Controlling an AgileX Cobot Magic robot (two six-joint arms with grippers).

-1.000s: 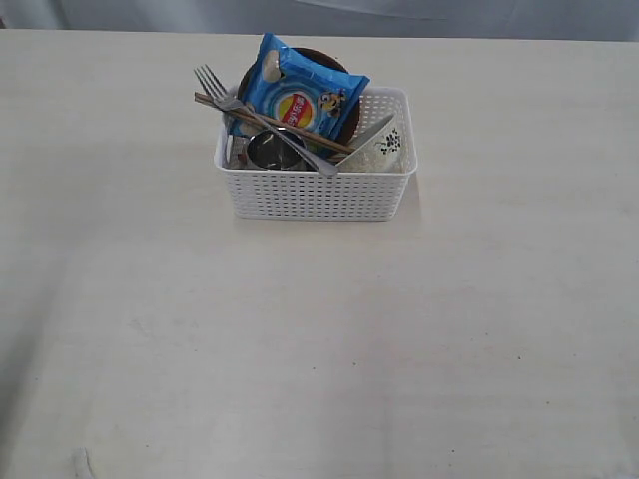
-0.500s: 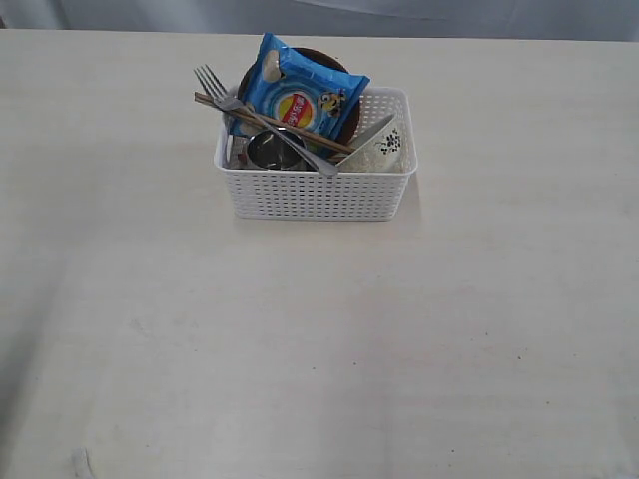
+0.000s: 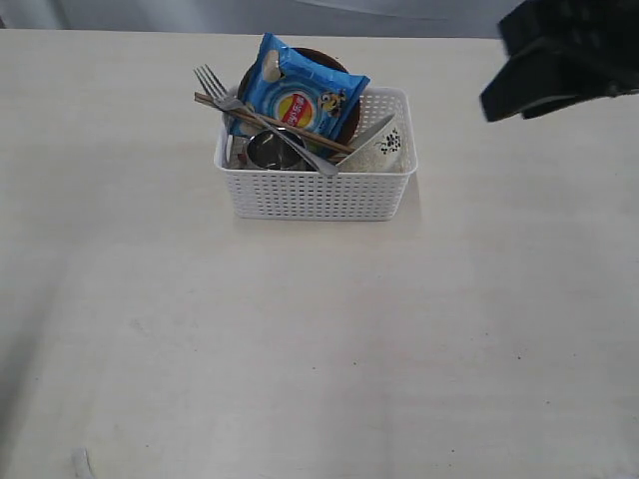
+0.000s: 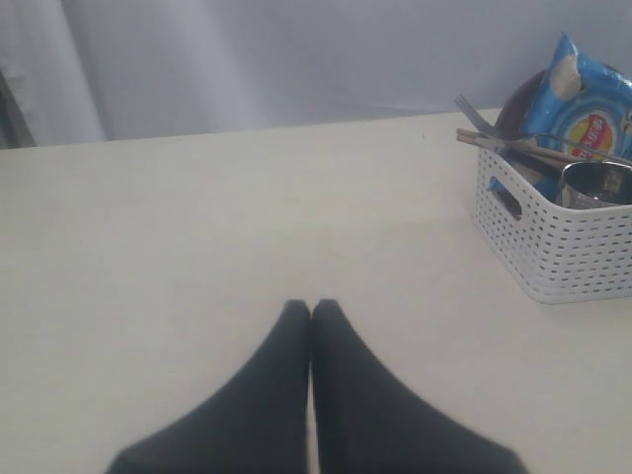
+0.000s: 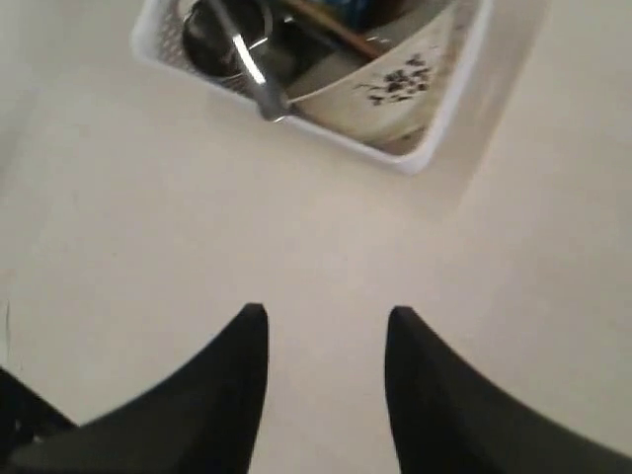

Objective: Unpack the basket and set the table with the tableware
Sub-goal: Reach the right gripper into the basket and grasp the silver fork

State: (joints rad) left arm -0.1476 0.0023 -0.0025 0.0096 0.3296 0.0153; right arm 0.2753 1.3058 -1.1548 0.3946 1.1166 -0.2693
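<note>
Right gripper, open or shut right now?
Open. In the right wrist view the right gripper's two dark fingers stand apart, with bare table showing between them and nothing held.

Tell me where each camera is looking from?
Exterior view: high, looking down at the table and basket; the right arm pokes in.
Left wrist view: on the left arm, low, looking across the table; the shut left gripper shows.
Right wrist view: on the right arm, looking down at the bowl; the open right gripper shows.
Shared: all see the basket.
</note>
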